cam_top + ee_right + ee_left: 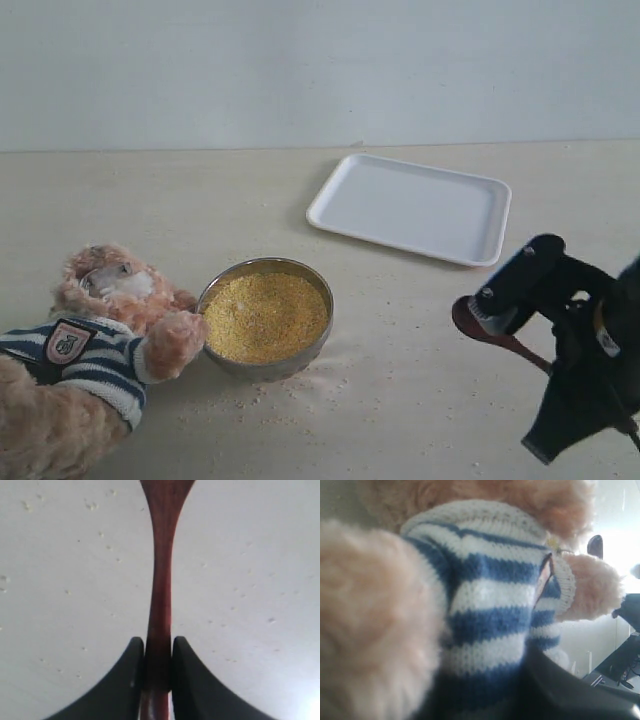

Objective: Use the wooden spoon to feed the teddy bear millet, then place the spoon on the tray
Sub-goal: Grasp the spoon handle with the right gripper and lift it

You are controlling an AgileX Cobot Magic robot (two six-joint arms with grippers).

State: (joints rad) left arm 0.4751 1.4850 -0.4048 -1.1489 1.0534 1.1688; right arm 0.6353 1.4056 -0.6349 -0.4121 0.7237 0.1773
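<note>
The teddy bear (pixel 100 350) lies at the front left, its paw against the steel bowl (pixel 325 300) heaped with millet (pixel 265 315). In the left wrist view its striped shirt (pixel 490 605) fills the frame. My left gripper (pixel 485 695) is close beside the bear's body, with one dark finger (pixel 570 690) beside the shirt. A finger of this gripper shows on the shirt in the exterior view. At the right, my right gripper (pixel 500 310) (pixel 158 645) is shut on the handle of the wooden spoon (pixel 470 320) (pixel 161 555), just above the table. The white tray (pixel 410 205) sits at the back right.
Loose millet grains (pixel 300 385) are scattered on the table in front of the bowl and under the spoon (pixel 100 510). A pale wall runs along the table's far edge.
</note>
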